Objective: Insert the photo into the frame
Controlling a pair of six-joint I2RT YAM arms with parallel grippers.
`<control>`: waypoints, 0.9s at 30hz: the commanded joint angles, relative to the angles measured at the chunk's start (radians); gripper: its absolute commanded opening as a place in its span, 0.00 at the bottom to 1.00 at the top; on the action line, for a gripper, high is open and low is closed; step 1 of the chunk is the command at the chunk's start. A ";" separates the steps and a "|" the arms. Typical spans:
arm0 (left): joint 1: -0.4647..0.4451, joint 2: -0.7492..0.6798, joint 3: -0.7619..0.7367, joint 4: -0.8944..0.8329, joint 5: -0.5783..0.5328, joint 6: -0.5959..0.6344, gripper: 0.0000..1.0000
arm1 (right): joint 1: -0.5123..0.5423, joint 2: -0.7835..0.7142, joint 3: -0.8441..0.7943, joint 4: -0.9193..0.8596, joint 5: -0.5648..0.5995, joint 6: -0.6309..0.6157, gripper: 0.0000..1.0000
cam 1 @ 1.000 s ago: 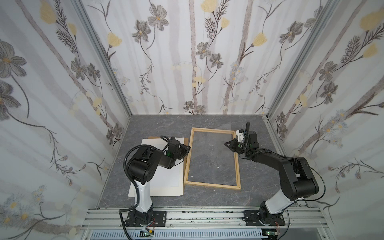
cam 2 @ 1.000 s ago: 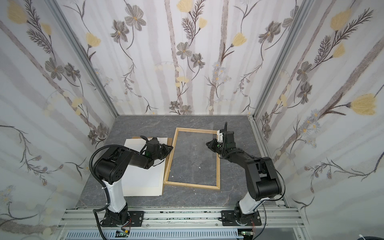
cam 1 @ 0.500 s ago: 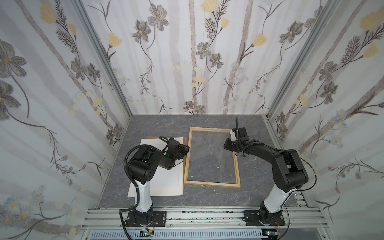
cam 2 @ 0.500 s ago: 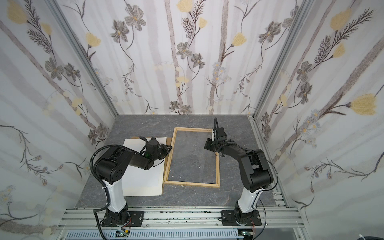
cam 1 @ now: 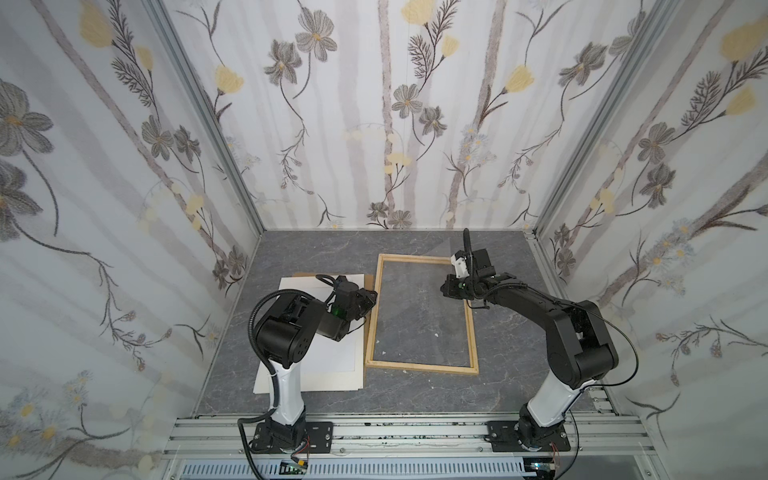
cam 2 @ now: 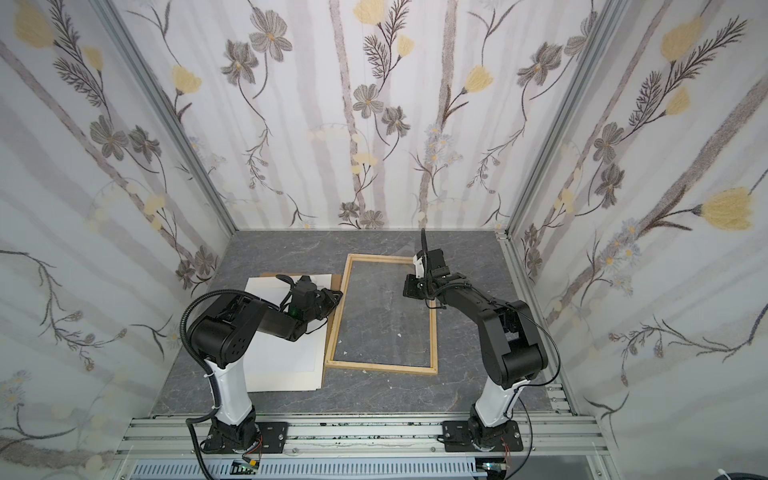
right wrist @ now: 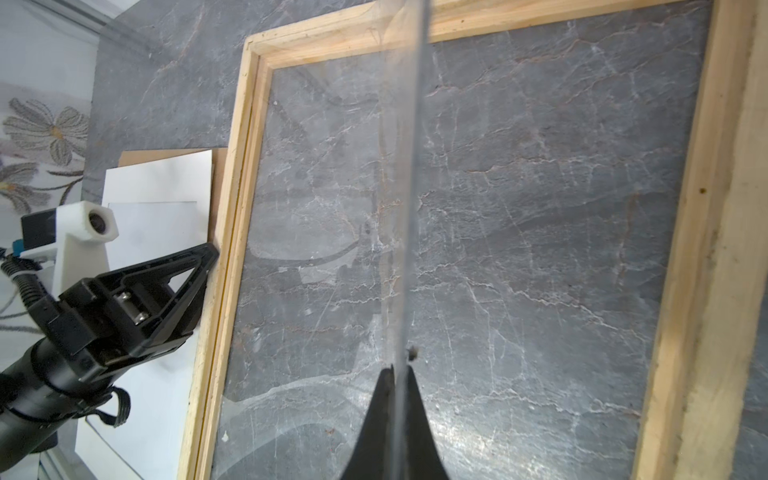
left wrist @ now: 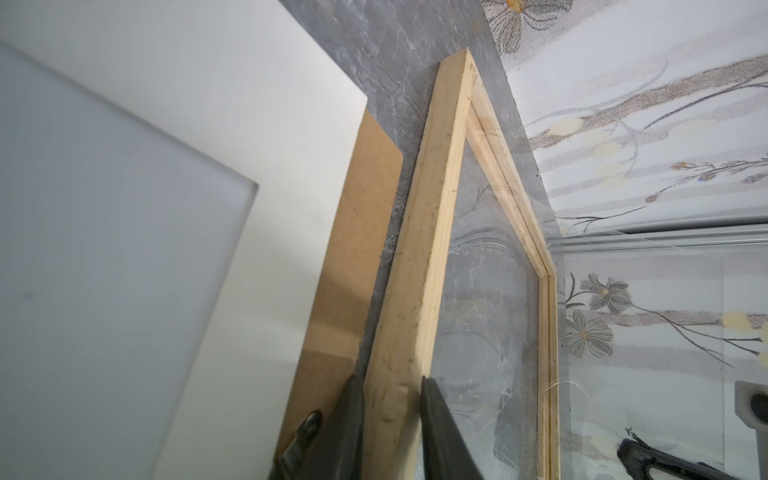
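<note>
Wood is what my left gripper [left wrist: 392,386] pinches, with one jaw on each side of the left strip of the frame [left wrist: 419,270], toward its far end. My right gripper [right wrist: 395,370] is pressed together on a clear pane [right wrist: 409,166], which I see edge-on, raised over the inside of the frame and reaching across the far strip. I cannot tell whether the pane's other edge rests on the wood. Beside my left jaws a thin line of bare table [cam 1: 316,249] separates the strip from a brown board [left wrist: 357,232]. The photo [cam 1: 332,357] lies flat on that board, white side up, outside the frame, with its right edge just beside the left strip and parallel to it. In both top views the frame lies with its long sides running away from me, and inside it only grey table with a few pale specks shows. Open table runs behind the frame to the back wall, beside its right strip, and in front toward the rail
</note>
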 commanded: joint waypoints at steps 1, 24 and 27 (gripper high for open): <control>-0.032 0.005 -0.001 -0.095 0.230 -0.035 0.23 | 0.018 0.017 -0.009 -0.153 -0.332 -0.121 0.00; -0.035 -0.006 -0.003 -0.105 0.224 -0.034 0.23 | -0.050 0.087 0.027 -0.163 -0.208 -0.116 0.00; -0.040 -0.003 -0.007 -0.087 0.229 -0.045 0.23 | -0.040 0.092 0.044 -0.157 -0.147 -0.089 0.00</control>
